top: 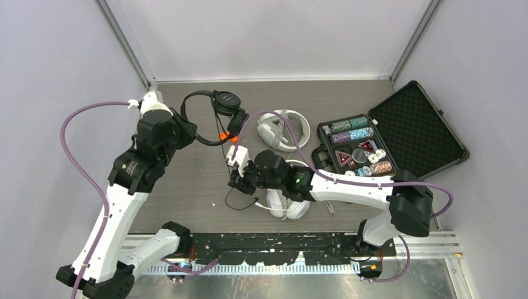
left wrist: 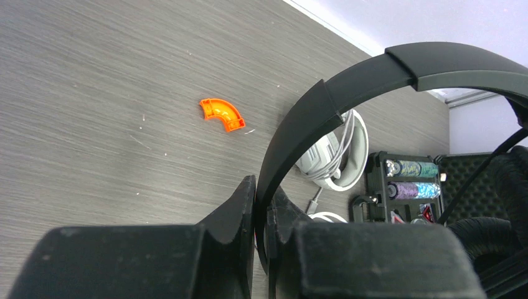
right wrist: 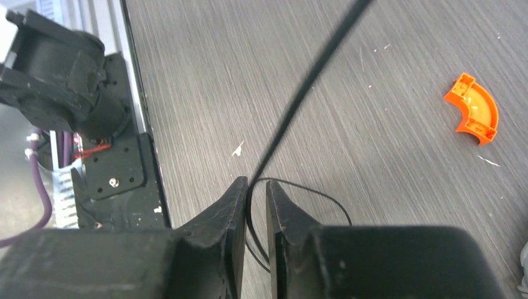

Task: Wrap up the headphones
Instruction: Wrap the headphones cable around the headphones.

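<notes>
The black headphones [top: 219, 101] are at the back centre; their headband fills the left wrist view [left wrist: 348, 81]. My left gripper [top: 187, 134] is shut on the headband [left wrist: 261, 187] and holds it above the table. The thin black cord [top: 240, 204] runs down from the ear cup to a loose loop on the table. My right gripper [top: 236, 180] is slightly open around this cord, which runs taut up and away from the fingertips [right wrist: 255, 185] in the right wrist view [right wrist: 311, 81]. One white pair [top: 284, 129] lies at the back. Another white pair [top: 291, 204] lies partly under my right arm.
An open black foam-lined case [top: 423, 121] of chips stands at the right, also seen in the left wrist view [left wrist: 408, 177]. An orange curved plastic piece [left wrist: 221, 114] [right wrist: 473, 109] lies on the table, near my right gripper. The black base rail [right wrist: 112, 156] runs along the near edge.
</notes>
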Available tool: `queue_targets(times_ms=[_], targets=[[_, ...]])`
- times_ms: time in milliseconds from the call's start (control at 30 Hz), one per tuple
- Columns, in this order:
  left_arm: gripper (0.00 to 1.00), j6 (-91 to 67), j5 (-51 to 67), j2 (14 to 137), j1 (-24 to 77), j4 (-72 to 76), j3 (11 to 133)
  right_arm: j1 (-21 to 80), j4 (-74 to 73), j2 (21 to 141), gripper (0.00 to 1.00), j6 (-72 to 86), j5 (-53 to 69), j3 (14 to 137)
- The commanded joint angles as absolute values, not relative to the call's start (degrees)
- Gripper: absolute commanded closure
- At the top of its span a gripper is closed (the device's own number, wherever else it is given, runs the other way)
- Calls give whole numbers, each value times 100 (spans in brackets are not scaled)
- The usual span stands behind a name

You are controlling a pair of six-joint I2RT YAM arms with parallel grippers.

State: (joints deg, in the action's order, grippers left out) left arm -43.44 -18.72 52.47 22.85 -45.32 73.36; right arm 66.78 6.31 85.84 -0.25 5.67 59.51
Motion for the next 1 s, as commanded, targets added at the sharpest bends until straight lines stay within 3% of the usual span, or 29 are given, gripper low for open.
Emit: queue_targets(times_ms=[0, 200, 367, 567, 700, 967], targets=[[100, -4525, -1751, 5115, 2260, -4315, 7729, 6669, 1108, 8517, 75, -353, 818, 5847], [100, -4552, -1613, 5109, 2259, -4404, 7786, 6608, 1851, 8671, 70, -660, 1005, 5504], [100, -4559, -1559, 5126, 2259, -4478, 7854, 6536, 3533, 8738, 57, -1249, 824, 4666], [100, -4588, -1468, 5153, 2259, -4510, 7919, 6436, 3114, 9014, 46, -1497, 1255, 4916], [100, -4497, -1569, 5134, 2259, -4571, 8014, 6441, 3596, 9343, 41, -1681, 1376, 4788], [100, -4431, -1574, 5188, 2259, -4646, 8178, 6383, 3872, 9926, 36, -1833, 1122, 4990]])
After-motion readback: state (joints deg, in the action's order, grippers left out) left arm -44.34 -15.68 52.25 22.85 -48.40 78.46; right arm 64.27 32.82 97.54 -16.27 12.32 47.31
